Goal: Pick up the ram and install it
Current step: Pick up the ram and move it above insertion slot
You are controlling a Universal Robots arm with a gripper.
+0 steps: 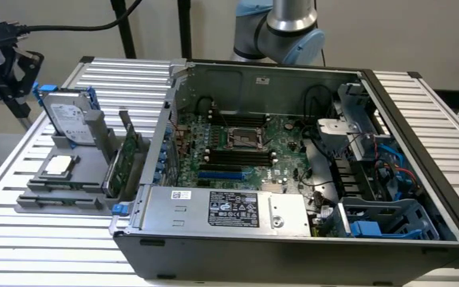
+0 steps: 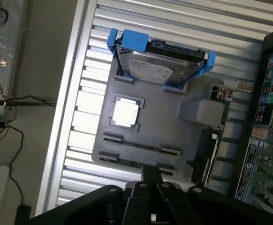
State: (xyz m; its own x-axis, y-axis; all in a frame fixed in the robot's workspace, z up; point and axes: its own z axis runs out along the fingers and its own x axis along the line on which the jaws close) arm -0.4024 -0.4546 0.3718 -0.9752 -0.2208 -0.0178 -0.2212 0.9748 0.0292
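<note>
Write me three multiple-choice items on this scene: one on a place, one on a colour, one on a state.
1. Where does the hard drive stand?
A) Inside the computer case
B) On the grey tray
C) On the floor

2. What colour are the brackets at the hard drive's ends?
A) Blue
B) Red
C) Yellow

3. How is the computer case?
A) Fully covered
B) Upside down, board hidden
C) Open, with its circuit board exposed

Key:
1: B, both views show the drive standing on the tray beside the case.
2: A, the wrist view shows blue pieces at both ends.
3: C, the exterior view looks straight in at the board.
</note>
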